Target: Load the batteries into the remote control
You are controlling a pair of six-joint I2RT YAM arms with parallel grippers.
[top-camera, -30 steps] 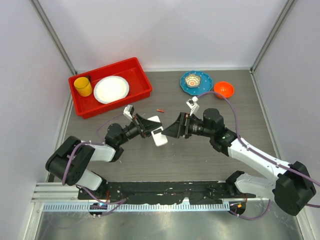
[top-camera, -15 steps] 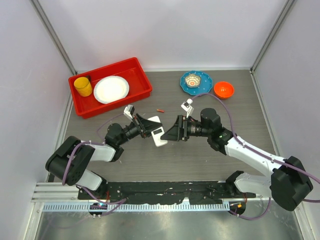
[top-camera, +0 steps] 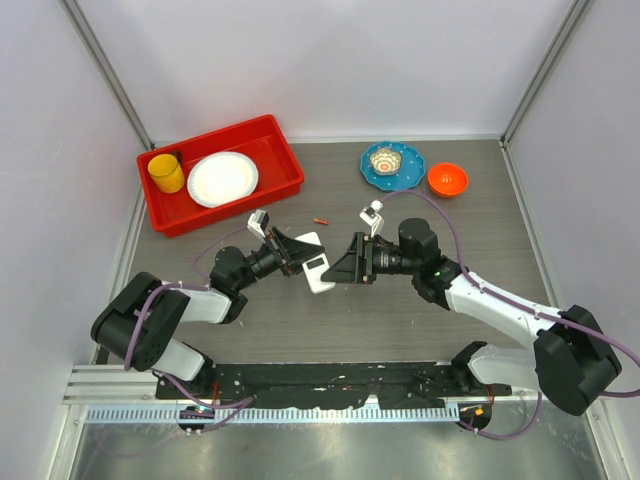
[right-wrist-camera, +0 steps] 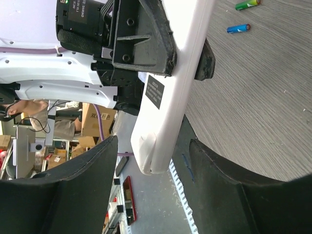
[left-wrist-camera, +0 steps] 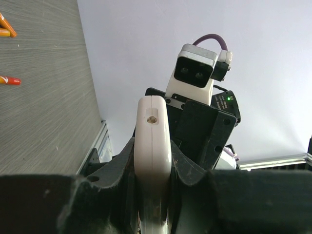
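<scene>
Both our arms reach in and meet over the middle of the grained worktop (top-camera: 400, 320). The left gripper (top-camera: 297, 255) clamps the remote control (top-camera: 318, 265) — a smooth white slab, round-edged — while the right gripper (top-camera: 345, 268) straddles its free end, jaws apart.

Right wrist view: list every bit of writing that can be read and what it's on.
Black label on the remote control: white print, too small to read.
Sticker on the left arm: "DAMIAO", other print too blurred to quote.
Cardboard box behind: marks, unreadable.
No other text can be quoted.
</scene>
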